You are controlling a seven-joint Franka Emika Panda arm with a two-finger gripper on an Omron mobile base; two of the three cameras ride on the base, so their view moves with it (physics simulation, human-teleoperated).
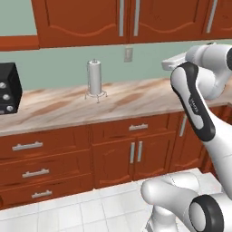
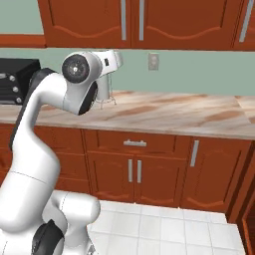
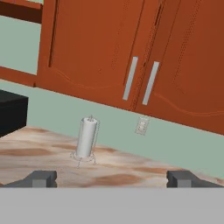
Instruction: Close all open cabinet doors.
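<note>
My gripper (image 3: 113,179) is open, with its two dark fingertips (image 3: 41,178) wide apart and nothing between them. It hangs above the counter, some way short of the upper cabinet doors (image 3: 92,48) and pointing at them. This pair of reddish-brown doors meets at two grey bar handles (image 3: 130,78) and both look flush with the frame. The same upper doors (image 1: 81,18) (image 2: 84,20) run along the top of both base views. The white hand (image 1: 171,62) (image 2: 113,60) is raised at wall height. Below the counter the tall lower doors (image 1: 118,158) (image 2: 117,174) look shut.
A paper towel roll on a wire stand (image 1: 94,78) (image 3: 86,139) is on the marble counter (image 1: 136,102). A black microwave (image 1: 8,88) is at the left, and a wall socket (image 3: 141,126) is behind. Drawer fronts (image 1: 27,146) fill the lower left. A reddish-brown panel (image 2: 248,199) rises at the far right.
</note>
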